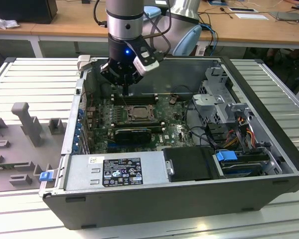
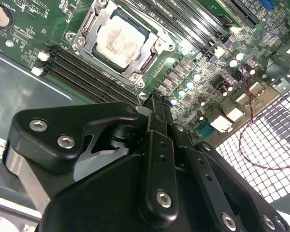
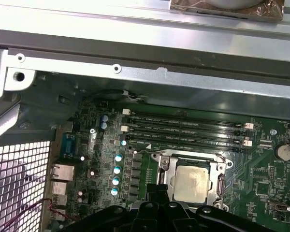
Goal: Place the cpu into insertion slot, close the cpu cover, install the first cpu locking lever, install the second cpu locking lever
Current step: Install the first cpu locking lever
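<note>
Noting the cpu (image 2: 120,42) first: it lies flat inside the insertion slot (image 1: 138,112), pale top up. The cpu cover (image 2: 153,42) frames it and looks to be down over its edges.

Handling, as judged:
- The chip is light, stiff and fragile. It is best taken by two opposite edges and kept level.
- The cover is thin sheet metal, to be pressed on its rim.
- The locking lever (image 2: 136,92) is a thin stiff wire rising from the slot's corner nearest the gripper. It is likely springy and apt to slip off smooth pads.

The gripper (image 2: 152,102) hangs just beside the slot, over the memory slots (image 2: 87,72). Its fingers are drawn together at the wire's free end; whether they pinch it or only touch it I cannot tell.

Writing: a printed label (image 1: 122,172) sits on the power supply (image 1: 79,172), well apart from the slot, and its print is too small to read. The chip top shows a brownish smear and no legible marking.
</note>
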You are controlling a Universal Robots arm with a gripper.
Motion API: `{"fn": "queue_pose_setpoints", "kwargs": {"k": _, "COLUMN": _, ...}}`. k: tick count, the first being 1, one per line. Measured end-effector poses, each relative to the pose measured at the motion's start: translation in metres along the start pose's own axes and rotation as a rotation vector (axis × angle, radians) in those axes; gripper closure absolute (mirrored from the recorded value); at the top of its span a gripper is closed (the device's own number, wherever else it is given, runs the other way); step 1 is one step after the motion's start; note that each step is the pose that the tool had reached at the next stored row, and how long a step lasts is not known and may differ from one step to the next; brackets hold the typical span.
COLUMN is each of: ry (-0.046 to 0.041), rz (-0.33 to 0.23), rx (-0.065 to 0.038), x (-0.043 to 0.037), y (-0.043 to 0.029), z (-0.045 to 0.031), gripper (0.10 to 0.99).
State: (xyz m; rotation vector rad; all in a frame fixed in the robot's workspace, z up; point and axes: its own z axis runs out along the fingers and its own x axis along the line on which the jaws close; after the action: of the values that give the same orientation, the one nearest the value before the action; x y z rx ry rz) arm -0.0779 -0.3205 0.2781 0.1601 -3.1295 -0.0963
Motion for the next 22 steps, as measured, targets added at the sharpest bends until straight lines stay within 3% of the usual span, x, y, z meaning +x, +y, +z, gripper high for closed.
{"fn": "queue_pose_setpoints", "kwargs": {"k": 2, "ry": -0.0010, "rz": 0.012, "rx": 0.000, "x": 0.0054, "y": 0.0005, "z": 0.0008, "gripper": 0.980}}
{"fn": "queue_pose_setpoints", "kwargs": {"k": 4, "ry": -0.0017, "rz": 0.012, "rx": 0.000, "x": 0.0197, "y": 0.0019, "z": 0.0054, "gripper": 0.980}}
{"fn": "queue_pose_setpoints", "kwargs": {"k": 9, "ry": -0.0014, "rz": 0.012, "rx": 0.000, "x": 0.0300, "y": 0.0082, "z": 0.0146, "gripper": 0.980}}
{"fn": "queue_pose_setpoints", "kwargs": {"k": 15, "ry": -0.0015, "rz": 0.012, "rx": 0.000, "x": 0.0286, "y": 0.0297, "z": 0.0216, "gripper": 0.980}}
{"fn": "queue_pose_setpoints", "kwargs": {"k": 22, "ry": -0.0015, "rz": 0.013, "rx": 0.000, "x": 0.0199, "y": 0.0297, "z": 0.0218, "gripper": 0.980}}
